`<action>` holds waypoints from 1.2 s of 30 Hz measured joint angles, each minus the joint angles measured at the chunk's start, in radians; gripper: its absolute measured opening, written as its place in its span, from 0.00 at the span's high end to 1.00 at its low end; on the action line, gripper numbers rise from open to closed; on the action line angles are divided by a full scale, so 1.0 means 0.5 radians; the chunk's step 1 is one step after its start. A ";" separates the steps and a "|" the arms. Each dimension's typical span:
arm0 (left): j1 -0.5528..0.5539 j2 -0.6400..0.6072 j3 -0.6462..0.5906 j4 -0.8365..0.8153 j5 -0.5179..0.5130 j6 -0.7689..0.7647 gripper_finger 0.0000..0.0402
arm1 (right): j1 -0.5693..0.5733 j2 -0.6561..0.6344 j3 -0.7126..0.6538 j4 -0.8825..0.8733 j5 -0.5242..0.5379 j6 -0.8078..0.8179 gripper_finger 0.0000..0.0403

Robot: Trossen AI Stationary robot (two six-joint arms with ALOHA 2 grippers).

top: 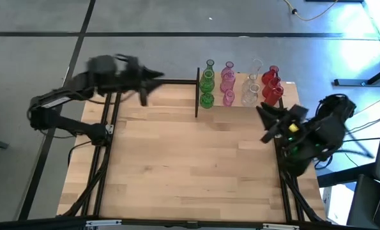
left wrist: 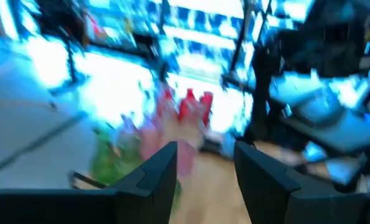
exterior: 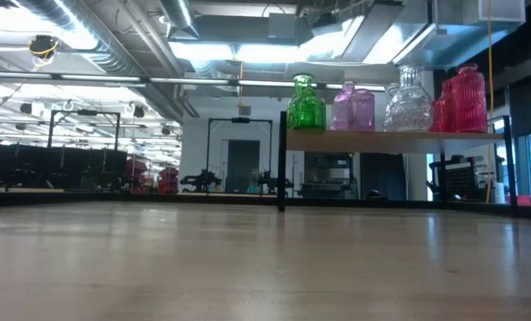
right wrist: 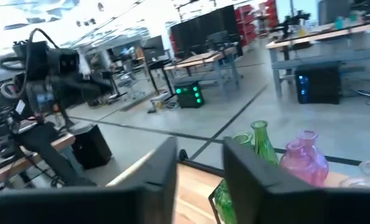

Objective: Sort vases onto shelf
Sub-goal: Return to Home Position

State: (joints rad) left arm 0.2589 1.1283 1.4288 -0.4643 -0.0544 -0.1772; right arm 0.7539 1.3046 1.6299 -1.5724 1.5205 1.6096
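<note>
Well apart, empty: left gripper [left wrist: 204, 150], right gripper [right wrist: 198, 144].

Nothing legible shows in any view. No text, label, brand, number or sign can be read on the vases [top: 228, 80], the shelf [exterior: 390, 140] or the worktop [top: 190, 160]. The room beyond is too blurred or too far off to make out any writing.
</note>
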 joint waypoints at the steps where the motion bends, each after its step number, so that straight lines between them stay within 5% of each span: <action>1: 0.009 -0.058 0.000 0.007 -0.033 0.001 0.62 | 0.030 -0.046 -0.016 0.003 0.003 -0.043 0.73; 7: 0.046 -0.356 0.000 -0.015 -0.067 0.003 0.62 | 0.192 -0.360 -0.172 0.001 0.014 -0.224 0.98; 13: 0.045 -0.606 -0.216 -0.001 -0.085 -0.010 0.62 | 0.208 -0.627 -0.447 0.003 0.019 -0.245 0.95; 25: 0.045 -1.412 -1.269 0.589 -0.181 -0.347 0.62 | 0.206 -1.103 -1.188 0.085 0.021 0.312 1.00; 31: 0.045 -1.650 -1.464 0.598 -0.182 -0.493 0.62 | 0.243 -1.163 -1.306 0.155 0.023 0.334 1.00; 36: 0.045 -1.716 -1.481 0.586 -0.241 -0.502 0.62 | 0.538 -1.249 -1.335 0.009 0.028 0.449 1.00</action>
State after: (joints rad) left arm 0.2813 0.2702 0.6884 -0.1712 -0.1749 -0.4280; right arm 1.0231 0.6800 0.9625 -1.5681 1.5345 1.8342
